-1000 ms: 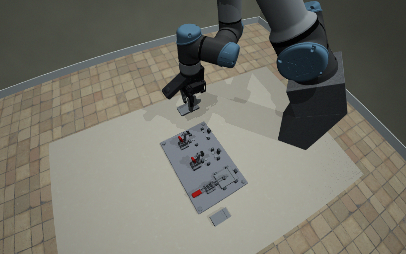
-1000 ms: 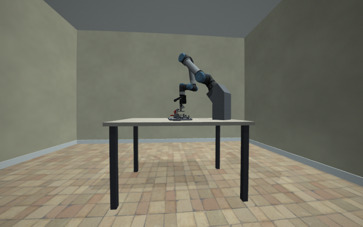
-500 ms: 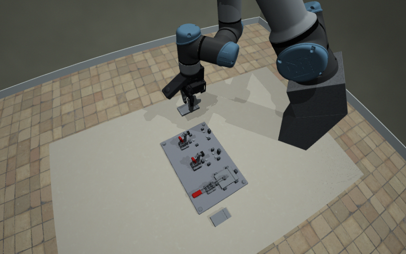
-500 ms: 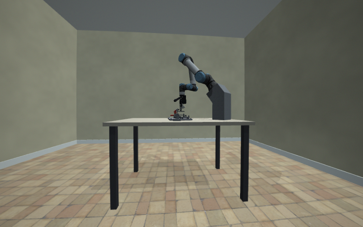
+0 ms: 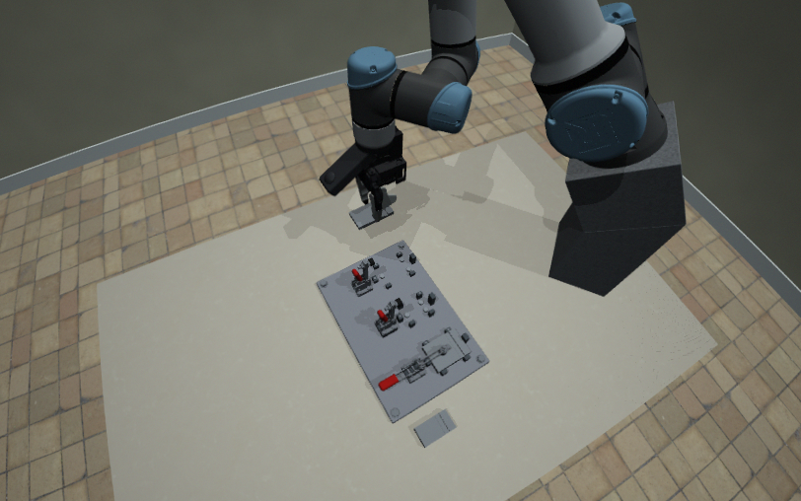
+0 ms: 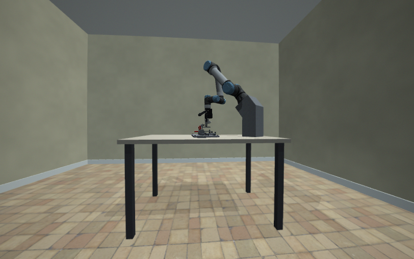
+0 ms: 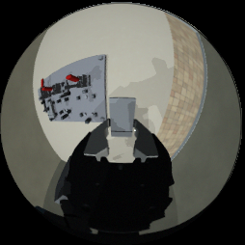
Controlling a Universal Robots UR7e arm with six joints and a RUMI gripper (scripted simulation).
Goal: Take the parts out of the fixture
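Gripper [image 5: 374, 207] [image 6: 207, 124] [image 7: 122, 119] pinching a flat grey rectangular plate [image 5: 363, 216] [image 6: 206, 126] [image 7: 122, 115], held level above the counter [image 5: 206, 354] [image 6: 189, 141] [image 7: 130, 34], near its tiled-floor-side long edge in the top view. Second smooth grey plate [image 5: 434, 429] flat on the counter, off the fixture's short end. Third part still in the fixture [image 5: 354, 330] [image 6: 196, 135] [image 7: 98, 72], under the red-handled toggle clamp [image 5: 411, 370] nearest the second plate.

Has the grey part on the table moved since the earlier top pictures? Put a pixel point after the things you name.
No: the grey part [image 5: 433, 429] [image 6: 201, 136] lies at the same place beside the fixture [image 5: 348, 319] [image 6: 216, 136] [image 7: 98, 72].
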